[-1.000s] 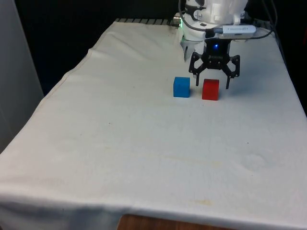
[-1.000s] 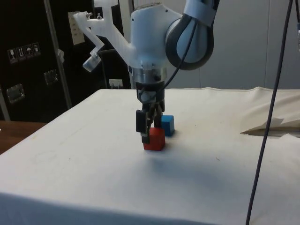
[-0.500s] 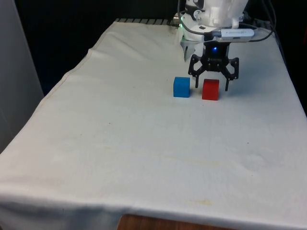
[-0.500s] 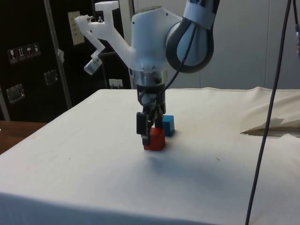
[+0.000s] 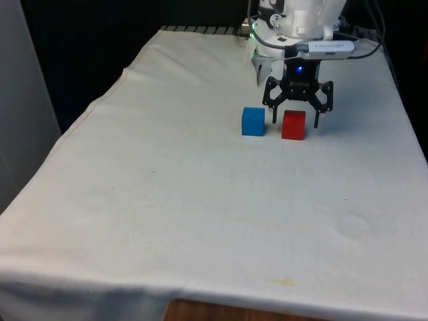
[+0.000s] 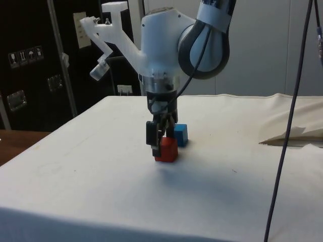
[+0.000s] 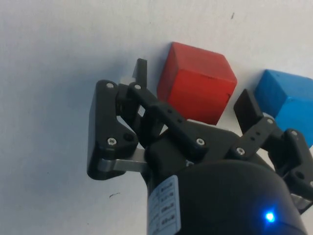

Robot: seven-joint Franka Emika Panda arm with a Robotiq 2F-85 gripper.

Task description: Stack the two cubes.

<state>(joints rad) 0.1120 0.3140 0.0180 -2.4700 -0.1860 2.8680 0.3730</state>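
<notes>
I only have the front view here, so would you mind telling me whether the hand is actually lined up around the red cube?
Observer: Yes. In the wrist view the open hand straddles the red cube, one finger on each side, neither touching it.
Operator: Thank you. Is the blue cube in the way of either finger?
Observer: The wrist view shows one finger in the gap between the red cube and the blue cube, which sit apart.
Operator: Is the red cube resting on the cloth?
Observer: In the side view the red cube sits flat on the white cloth, the fingertips beside its upper half.
</notes>
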